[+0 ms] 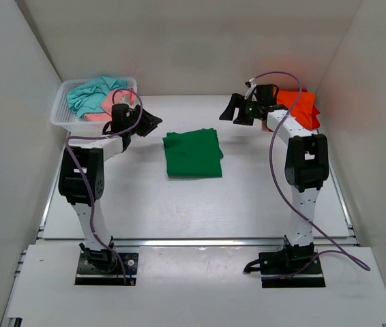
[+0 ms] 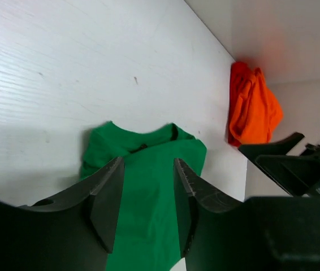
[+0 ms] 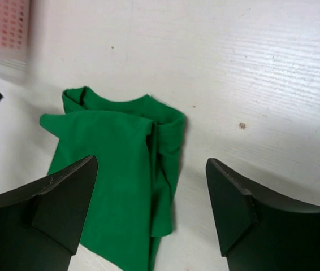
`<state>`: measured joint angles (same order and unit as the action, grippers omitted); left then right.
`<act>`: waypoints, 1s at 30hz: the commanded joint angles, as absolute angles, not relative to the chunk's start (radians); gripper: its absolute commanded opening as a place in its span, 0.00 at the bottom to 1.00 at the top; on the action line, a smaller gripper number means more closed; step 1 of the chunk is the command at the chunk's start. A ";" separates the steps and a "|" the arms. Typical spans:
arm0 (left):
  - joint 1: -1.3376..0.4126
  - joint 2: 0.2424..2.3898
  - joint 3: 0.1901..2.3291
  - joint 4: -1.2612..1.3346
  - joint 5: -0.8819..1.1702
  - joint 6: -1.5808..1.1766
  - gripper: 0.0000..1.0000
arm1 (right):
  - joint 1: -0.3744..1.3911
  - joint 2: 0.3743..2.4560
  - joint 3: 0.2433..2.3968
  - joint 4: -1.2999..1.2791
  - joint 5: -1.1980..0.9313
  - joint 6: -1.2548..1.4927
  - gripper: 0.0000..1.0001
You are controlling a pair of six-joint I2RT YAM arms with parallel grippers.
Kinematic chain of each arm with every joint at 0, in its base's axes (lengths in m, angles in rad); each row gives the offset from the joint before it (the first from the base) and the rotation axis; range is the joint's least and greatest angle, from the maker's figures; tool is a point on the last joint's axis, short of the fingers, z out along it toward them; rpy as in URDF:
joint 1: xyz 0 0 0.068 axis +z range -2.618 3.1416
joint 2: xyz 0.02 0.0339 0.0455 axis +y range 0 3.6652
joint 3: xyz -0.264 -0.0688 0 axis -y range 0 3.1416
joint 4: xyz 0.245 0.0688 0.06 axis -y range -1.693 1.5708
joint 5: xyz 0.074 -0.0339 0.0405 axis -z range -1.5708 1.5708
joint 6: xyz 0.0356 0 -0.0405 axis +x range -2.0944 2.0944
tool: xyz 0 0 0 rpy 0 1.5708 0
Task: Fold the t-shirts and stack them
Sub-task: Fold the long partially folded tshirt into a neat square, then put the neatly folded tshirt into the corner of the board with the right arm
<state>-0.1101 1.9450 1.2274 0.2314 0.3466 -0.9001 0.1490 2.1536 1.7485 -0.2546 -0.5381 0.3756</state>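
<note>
On table between arms, folded green shirt lies flat; left gripper, right gripper: jaws apart, holding nothing.

The green shirt runs off the right wrist view's bottom edge, and the basket is corner-cropped and blurred.

The green t-shirt, orange t-shirt, teal t-shirt and pink t-shirt are plain; the mesh basket is white.

Found green shirt folded flat at centre, orange shirt folded far right, teal shirt and pink shirt crumpled in basket far left.
</note>
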 commanded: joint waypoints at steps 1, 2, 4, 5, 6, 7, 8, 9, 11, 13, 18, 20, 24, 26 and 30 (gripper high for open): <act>-0.155 1.873 1.198 0.249 0.428 -0.870 0.51 | 0.173 2.105 1.707 -0.282 -0.532 0.273 0.76; -0.173 1.868 1.201 0.220 0.439 -0.847 0.51 | 0.175 2.103 1.682 -0.291 -0.522 0.256 0.77; -0.204 1.870 1.192 0.177 0.425 -0.806 0.51 | 0.186 2.099 1.625 -0.299 -0.514 0.247 0.77; -0.224 1.874 1.178 0.169 0.407 -0.793 0.51 | 0.186 2.086 1.594 -0.292 -0.521 0.255 0.78; -0.229 1.887 1.174 0.161 0.405 -0.796 0.51 | 0.190 2.086 1.579 -0.279 -0.522 0.259 0.78; -0.233 1.910 1.186 0.161 0.408 -0.799 0.51 | 0.196 2.088 1.553 -0.275 -0.534 0.268 0.79; -0.248 1.945 1.207 0.150 0.407 -0.798 0.51 | 0.208 2.097 1.552 -0.272 -0.538 0.270 0.80; -0.258 1.960 1.247 0.135 0.407 -0.796 0.51 | 0.206 2.117 1.543 -0.284 -0.545 0.273 0.83; -0.262 2.041 1.328 0.086 0.388 -0.766 0.50 | 0.227 2.135 1.563 -0.288 -0.558 0.276 0.85; -0.264 2.100 1.400 0.060 0.390 -0.769 0.49 | 0.239 2.166 1.585 -0.311 -0.584 0.279 0.87; -0.253 2.204 1.587 -0.041 0.371 -0.752 0.46 | 0.287 2.255 1.661 -0.365 -0.637 0.282 0.87; -0.258 2.230 1.631 -0.073 0.362 -0.741 0.45 | 0.294 2.282 1.693 -0.388 -0.652 0.282 0.87; -0.267 2.261 1.652 -0.083 0.365 -0.744 0.43 | 0.321 2.347 1.764 -0.420 -0.680 0.287 0.84; -0.262 2.263 1.634 -0.077 0.365 -0.744 0.42 | 0.325 2.373 1.795 -0.437 -0.713 0.304 0.74; -0.272 2.261 1.615 -0.063 0.360 -0.753 0.42 | 0.331 2.416 1.827 -0.416 -0.771 0.331 0.32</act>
<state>-0.2642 2.2707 1.6131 -0.0605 0.3676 -0.7624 0.3172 2.3642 1.8160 -0.3729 -0.7162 0.3092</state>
